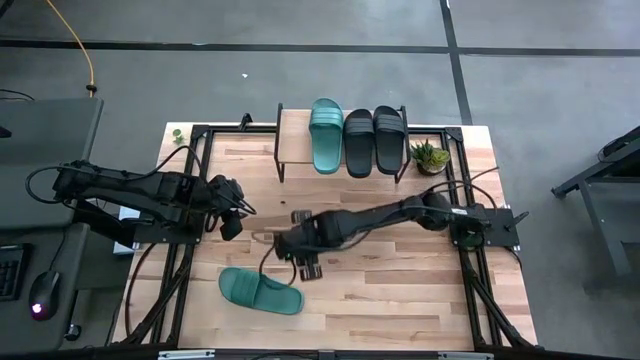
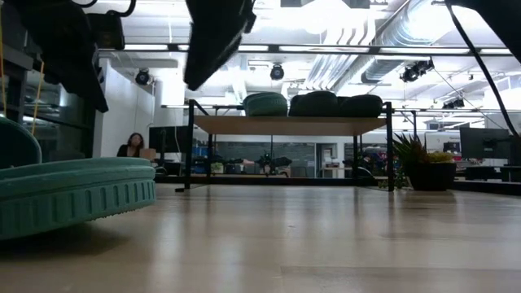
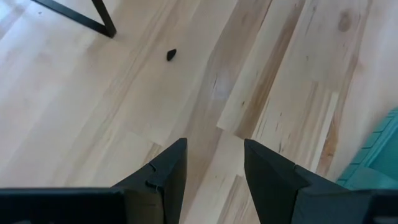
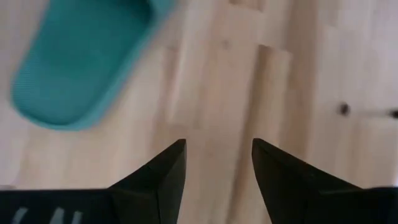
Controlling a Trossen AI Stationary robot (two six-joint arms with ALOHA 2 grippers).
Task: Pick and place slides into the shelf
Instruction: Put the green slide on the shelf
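From above, three slides, one teal (image 1: 325,134) and two black (image 1: 373,139), sit side by side on the plank-topped shelf (image 1: 292,128), while the last teal slide (image 1: 260,291) lies flat on the table near my right gripper (image 1: 309,268), my left gripper (image 1: 230,226) waiting well apart. At table height its ribbed rubber edge (image 2: 77,198) looks soft and light, likely grippy, best pinched across the sidewall or strap. Both wrist views show my fingers (image 3: 163,177) (image 4: 165,177) spread and empty above pale wood.
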